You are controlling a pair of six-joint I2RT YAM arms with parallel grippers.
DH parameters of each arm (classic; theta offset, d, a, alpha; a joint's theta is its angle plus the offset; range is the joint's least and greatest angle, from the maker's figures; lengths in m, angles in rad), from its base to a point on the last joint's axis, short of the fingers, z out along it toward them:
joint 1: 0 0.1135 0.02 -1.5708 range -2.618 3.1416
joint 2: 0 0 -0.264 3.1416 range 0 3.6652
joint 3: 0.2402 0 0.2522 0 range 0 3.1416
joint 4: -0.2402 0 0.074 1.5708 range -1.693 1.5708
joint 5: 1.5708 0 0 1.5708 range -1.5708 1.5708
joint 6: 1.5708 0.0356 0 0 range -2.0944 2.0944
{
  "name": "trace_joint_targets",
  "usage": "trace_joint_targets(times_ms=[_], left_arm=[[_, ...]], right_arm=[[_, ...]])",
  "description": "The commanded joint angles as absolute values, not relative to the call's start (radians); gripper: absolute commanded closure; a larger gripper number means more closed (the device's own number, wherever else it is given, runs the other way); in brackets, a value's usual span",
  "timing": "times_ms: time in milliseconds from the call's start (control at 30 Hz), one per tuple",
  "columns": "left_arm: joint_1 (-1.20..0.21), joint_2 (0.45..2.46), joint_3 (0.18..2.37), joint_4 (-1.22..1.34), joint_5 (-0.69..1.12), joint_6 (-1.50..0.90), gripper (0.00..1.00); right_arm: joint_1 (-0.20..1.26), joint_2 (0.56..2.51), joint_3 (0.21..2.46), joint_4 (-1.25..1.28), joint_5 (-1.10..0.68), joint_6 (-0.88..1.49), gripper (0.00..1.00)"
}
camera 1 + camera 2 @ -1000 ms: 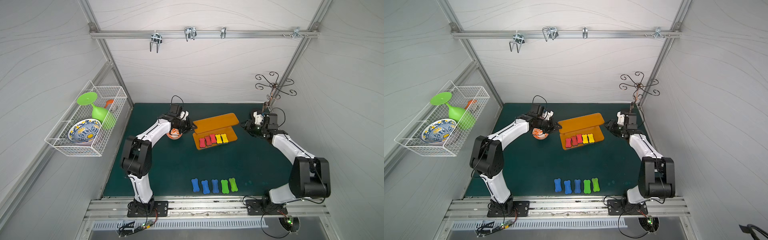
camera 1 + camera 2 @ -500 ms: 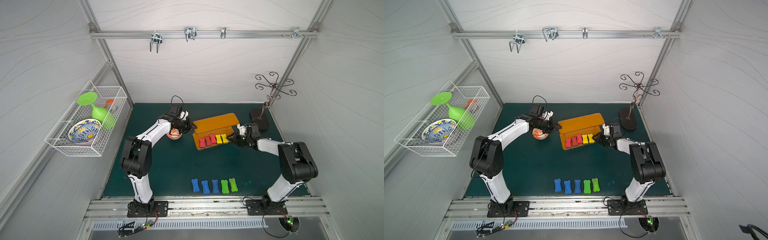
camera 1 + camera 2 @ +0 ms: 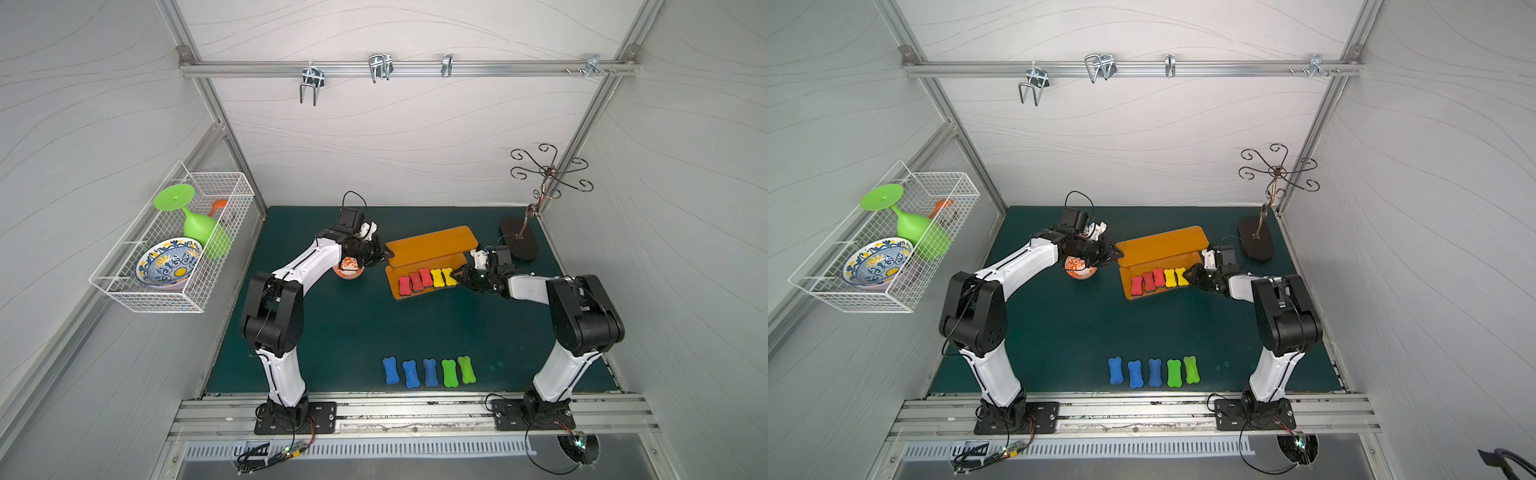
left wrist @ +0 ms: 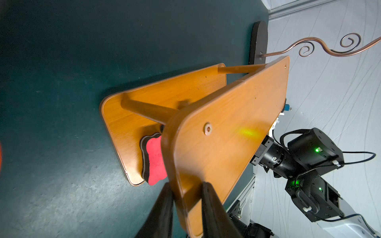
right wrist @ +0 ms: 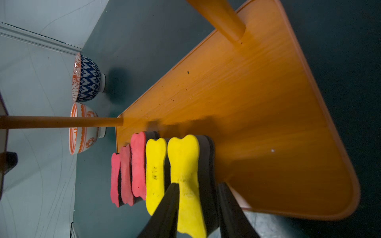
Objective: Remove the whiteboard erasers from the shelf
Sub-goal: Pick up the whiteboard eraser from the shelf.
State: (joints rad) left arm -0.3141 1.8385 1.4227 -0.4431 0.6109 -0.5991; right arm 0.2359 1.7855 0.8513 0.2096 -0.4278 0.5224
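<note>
The right pincer grasps the end yellow eraser, bone-shaped, lying dark side down on the lower board of the shelf, its long axis across the board. The left pincer clenches the upper board's edge.

The left arm and right arm match: glossy white shells between chunky black joint housings, each bolted to a black base plate studded with screws. A thin black cable loops up just behind the left gripper, whose fingers are flat tapering black blades; green lights glow on the right arm's housings.
</note>
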Motion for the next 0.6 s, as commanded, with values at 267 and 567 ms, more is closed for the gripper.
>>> trace_joint_targets(times_ms=[267,567], left_arm=[[-0.315,1.822,1.414,-0.421,0.601,-0.581,0.75],[-0.305,1.809,1.404,-0.419,0.601,-0.578,0.75]], right_arm=[[0.263,1.801,0.845,0.17,-0.364,0.455,0.85],[0.302,1.754,0.847,0.118,-0.33,0.441,1.0]])
